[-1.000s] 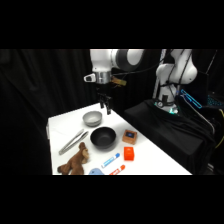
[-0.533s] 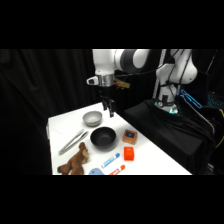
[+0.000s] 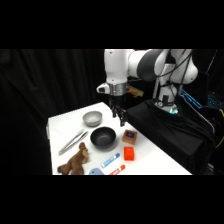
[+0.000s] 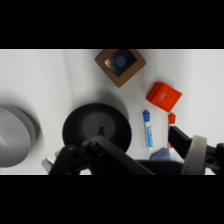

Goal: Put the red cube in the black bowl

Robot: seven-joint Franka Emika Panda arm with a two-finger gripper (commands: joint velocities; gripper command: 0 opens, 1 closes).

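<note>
The red cube [image 3: 129,152] is a small bright block on the white table, to the right of the black bowl [image 3: 103,137] and near the front edge. My gripper [image 3: 119,116] hangs above the table behind the bowl's right side, open and holding nothing. In the wrist view the black bowl [image 4: 97,127] lies empty in the centre, with the red cube [image 4: 163,96] to its upper right. My gripper [image 4: 125,156] rises from the bottom edge, one dark finger [image 4: 180,142] showing at the right.
A brown block with a dark top [image 3: 130,135] stands just behind the cube. A grey bowl [image 3: 92,118] sits at the back, metal tongs [image 3: 72,141] lie to the left, and a brown stuffed toy [image 3: 75,161] and two markers [image 3: 110,160] lie along the front edge.
The gripper has moved right and downward, from above the grey bowl to behind the black bowl's right side. Nothing on the table has moved.
</note>
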